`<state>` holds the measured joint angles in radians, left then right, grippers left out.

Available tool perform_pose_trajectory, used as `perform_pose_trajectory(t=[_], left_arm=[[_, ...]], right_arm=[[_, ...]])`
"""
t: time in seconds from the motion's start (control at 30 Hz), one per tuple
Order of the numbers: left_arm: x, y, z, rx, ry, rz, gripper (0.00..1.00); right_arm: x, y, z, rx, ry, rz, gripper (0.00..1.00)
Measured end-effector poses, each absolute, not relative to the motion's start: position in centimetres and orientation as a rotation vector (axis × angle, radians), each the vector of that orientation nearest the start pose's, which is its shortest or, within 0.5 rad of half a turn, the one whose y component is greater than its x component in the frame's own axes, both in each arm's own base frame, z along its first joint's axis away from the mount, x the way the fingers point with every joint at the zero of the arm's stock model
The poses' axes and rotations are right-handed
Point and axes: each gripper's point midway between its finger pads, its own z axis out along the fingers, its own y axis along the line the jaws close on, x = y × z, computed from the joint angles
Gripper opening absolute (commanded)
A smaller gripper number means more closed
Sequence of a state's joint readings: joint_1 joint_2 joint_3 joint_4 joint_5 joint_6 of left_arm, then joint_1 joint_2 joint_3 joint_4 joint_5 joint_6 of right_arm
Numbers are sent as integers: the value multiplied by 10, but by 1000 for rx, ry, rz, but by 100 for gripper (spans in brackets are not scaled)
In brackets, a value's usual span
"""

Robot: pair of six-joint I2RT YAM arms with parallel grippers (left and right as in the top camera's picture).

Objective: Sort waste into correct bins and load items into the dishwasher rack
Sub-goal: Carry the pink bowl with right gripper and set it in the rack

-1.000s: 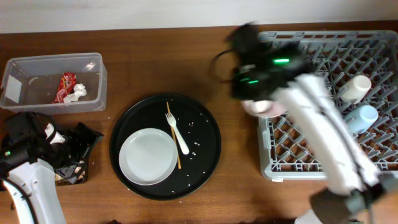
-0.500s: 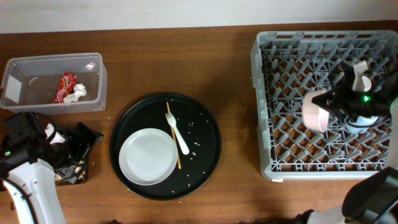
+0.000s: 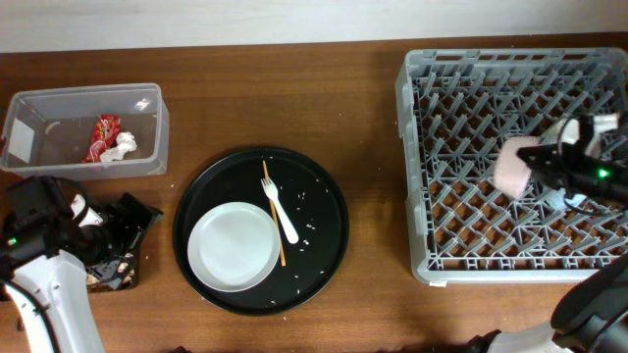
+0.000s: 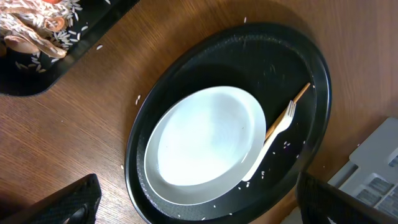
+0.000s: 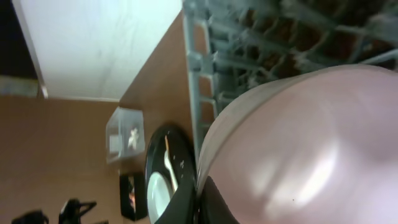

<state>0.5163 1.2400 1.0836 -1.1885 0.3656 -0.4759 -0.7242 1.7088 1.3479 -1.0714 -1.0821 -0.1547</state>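
You are working on a brown wood-grain table with a plain white wall along its far edge. Take the round black tray as your landmark: it sits mid-table, speckled with loose rice grains. On it lie the white plate, the white plastic fork and the thin wooden stick.

To the tray's right, your right gripper is clamped tight on the pink bowl. It holds the bowl tipped on its side over the dishwasher rack.

To the tray's left, your left gripper is spread wide and holds nothing. It is over the flat black tray, where the rice heap lies.

Up and left of the round tray, the clear tub holds the red wrapper and the crumpled white paper.
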Motion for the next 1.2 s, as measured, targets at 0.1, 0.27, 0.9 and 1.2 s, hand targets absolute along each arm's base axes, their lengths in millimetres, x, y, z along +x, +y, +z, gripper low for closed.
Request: perform_pose_trajectory(t=[0.1,0.27,0.9,1.2], left_arm=[[237,64,156,-1311,2547,-523,99],[238,64,156,-1310,2547,-523,99],[237,64,156,-1311,2547,-523,99],[237,64,156,-1311,2547,-523,99]], right_arm=[[341,-124,191,620,2205,1152,4],[344,-125,202,602,2136,1201,4],[346,-133,181,799,2079,1390,17],[320,-149,180,1024,2276,1121,64]])
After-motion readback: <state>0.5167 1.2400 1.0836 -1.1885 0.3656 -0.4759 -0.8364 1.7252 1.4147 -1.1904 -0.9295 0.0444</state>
